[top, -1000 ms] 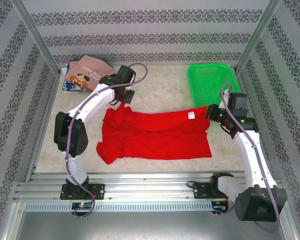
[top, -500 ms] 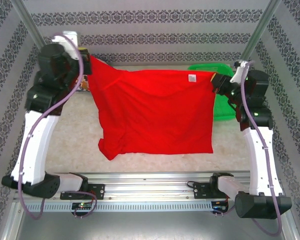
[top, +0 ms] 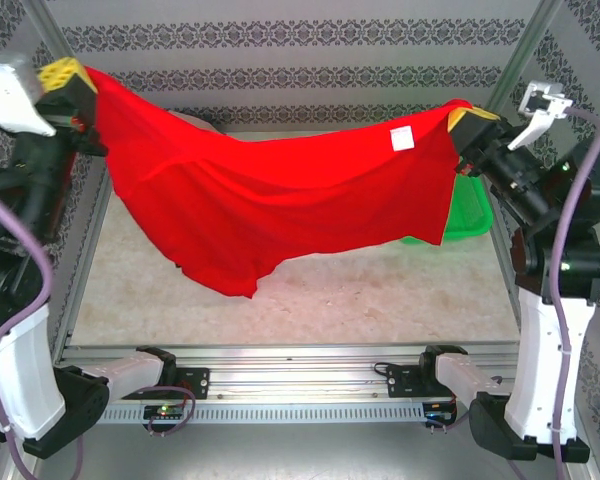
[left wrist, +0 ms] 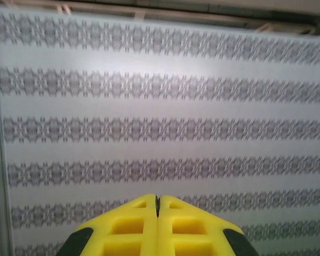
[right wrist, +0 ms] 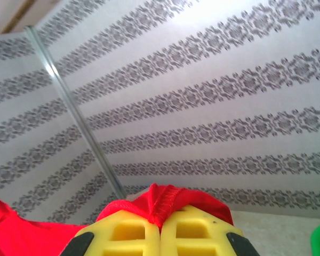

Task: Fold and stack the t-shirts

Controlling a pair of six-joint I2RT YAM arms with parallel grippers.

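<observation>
I found the table to be a pale, marbled slab with an aluminium rail along its 6 o'clock edge. A green mesh basket sat on it at 2 o'clock, close to the right-hand margin and partly screened from me. I could not establish whether the lowest corner of the red t-shirt, toward 7 o'clock, touched the surface.

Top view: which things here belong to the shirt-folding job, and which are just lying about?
Part of the job:
- red shirt, stretched in the air between the two grippers
- left gripper, shut on one top corner
- right gripper, shut on the other

Just lying about:
- green basket, on the far right of the table, partly behind the shirt
</observation>
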